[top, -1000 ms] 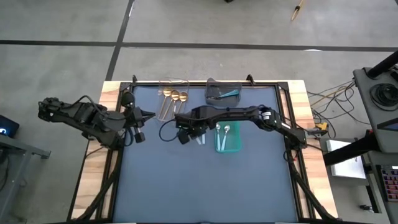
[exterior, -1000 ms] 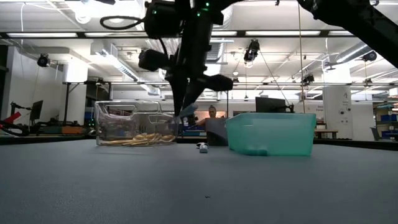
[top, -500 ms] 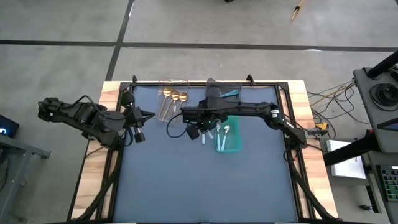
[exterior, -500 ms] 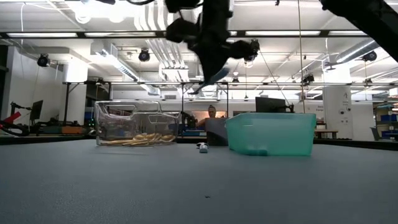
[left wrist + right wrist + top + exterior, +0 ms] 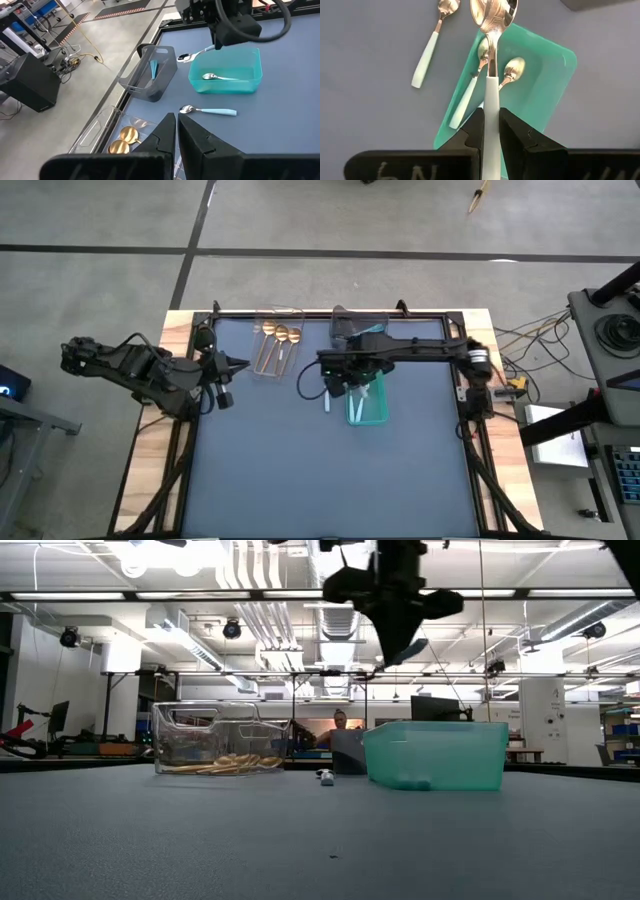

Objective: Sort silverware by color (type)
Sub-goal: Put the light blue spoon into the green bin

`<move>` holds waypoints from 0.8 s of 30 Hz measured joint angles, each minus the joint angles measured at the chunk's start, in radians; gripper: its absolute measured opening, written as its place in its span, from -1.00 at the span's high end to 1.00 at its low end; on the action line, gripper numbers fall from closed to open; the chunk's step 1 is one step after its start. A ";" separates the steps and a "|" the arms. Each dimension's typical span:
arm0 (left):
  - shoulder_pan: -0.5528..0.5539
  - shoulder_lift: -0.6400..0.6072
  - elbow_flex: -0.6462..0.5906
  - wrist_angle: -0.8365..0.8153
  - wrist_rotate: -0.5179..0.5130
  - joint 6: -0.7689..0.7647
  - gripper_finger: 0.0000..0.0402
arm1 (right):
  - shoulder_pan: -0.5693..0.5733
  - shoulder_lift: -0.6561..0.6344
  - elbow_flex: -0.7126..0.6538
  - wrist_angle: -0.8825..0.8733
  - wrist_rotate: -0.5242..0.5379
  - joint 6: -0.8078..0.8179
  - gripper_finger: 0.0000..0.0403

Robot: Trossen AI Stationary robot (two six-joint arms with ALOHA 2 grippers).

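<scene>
A: Why is the right claw [image 5: 491,131] carrying that spoon [image 5: 491,30] so high?

B: I'd say so that it clears the wall of the teal bin [image 5: 372,413]. The claw pinches the light-blue handle, and the silver bowl sticks out ahead of the fingers. In the right wrist view the spoon hangs over the bin, where two matching spoons already lie.

A: So it is sorting by kind?

B: It looks so. The gold spoons [image 5: 281,333] sit in the clear bin [image 5: 262,360] near the table's far edge, and a teal-handled piece lies in the grey bin [image 5: 345,326] beside it. One more light-blue spoon [image 5: 327,404] lies on the dark table [image 5: 300,480], just beside the teal bin, so that one is not yet sorted.

A: How is the right arm posed?

B: It stretches in from the right side, level over the table's far half, with its wrist turned down over the teal bin's far-left corner. In the low view the claw hangs well above the bin's rim.

A: And the left claw [image 5: 228,366]?

B: Pressed together, holding nothing. Its arm waits folded at the table's left edge, pointed toward the bins.
</scene>
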 joint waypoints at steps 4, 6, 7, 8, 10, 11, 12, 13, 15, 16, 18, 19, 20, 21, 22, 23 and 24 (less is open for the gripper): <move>0.000 0.000 0.000 0.000 0.000 0.012 0.99 | -0.003 -0.111 -0.194 0.137 -0.021 0.045 0.86; 0.001 0.000 0.000 0.000 0.000 0.020 0.99 | -0.006 -0.164 -0.288 0.215 -0.043 0.079 0.86; 0.001 0.000 0.000 0.002 0.000 0.024 0.99 | -0.006 -0.188 -0.332 0.253 -0.054 0.095 0.86; 0.004 0.000 0.000 0.008 0.000 0.029 0.99 | -0.008 -0.212 -0.375 0.293 -0.069 0.114 0.86; 0.012 0.000 0.000 0.025 0.000 0.043 0.99 | -0.011 -0.247 -0.447 0.352 -0.103 0.157 0.86; 0.016 0.000 0.000 0.037 0.000 0.052 0.99 | -0.011 -0.262 -0.477 0.371 -0.121 0.184 0.86; 0.022 0.000 0.000 0.050 -0.001 0.062 0.99 | -0.012 -0.271 -0.501 0.379 -0.136 0.210 0.86; 0.028 0.000 0.000 0.065 -0.001 0.073 0.99 | -0.013 -0.281 -0.520 0.381 -0.152 0.232 0.86; 0.041 0.000 0.000 0.104 -0.001 0.096 0.99 | -0.013 -0.292 -0.549 0.385 -0.187 0.268 0.86; 0.048 0.000 0.000 0.124 -0.001 0.105 0.99 | -0.013 -0.297 -0.560 0.388 -0.206 0.279 0.86; 0.061 0.000 0.000 0.167 0.000 0.125 0.99 | -0.013 -0.298 -0.571 0.390 -0.231 0.298 0.86; 0.068 0.000 0.000 0.186 0.000 0.136 0.99 | -0.013 -0.295 -0.572 0.391 -0.246 0.306 0.86; 0.074 0.000 0.000 0.205 0.001 0.149 0.99 | -0.013 -0.292 -0.572 0.392 -0.266 0.317 0.86; 0.080 0.000 0.000 0.226 0.000 0.162 0.99 | -0.016 -0.287 -0.572 0.398 -0.283 0.320 0.86; 0.087 0.000 0.000 0.245 0.001 0.175 0.99 | -0.018 -0.280 -0.572 0.406 -0.293 0.320 0.86; 0.095 0.001 0.000 0.267 0.001 0.186 0.99 | -0.020 -0.273 -0.572 0.414 -0.292 0.317 0.86; 0.102 0.002 0.000 0.286 0.001 0.196 0.99 | -0.025 -0.266 -0.572 0.421 -0.293 0.318 0.86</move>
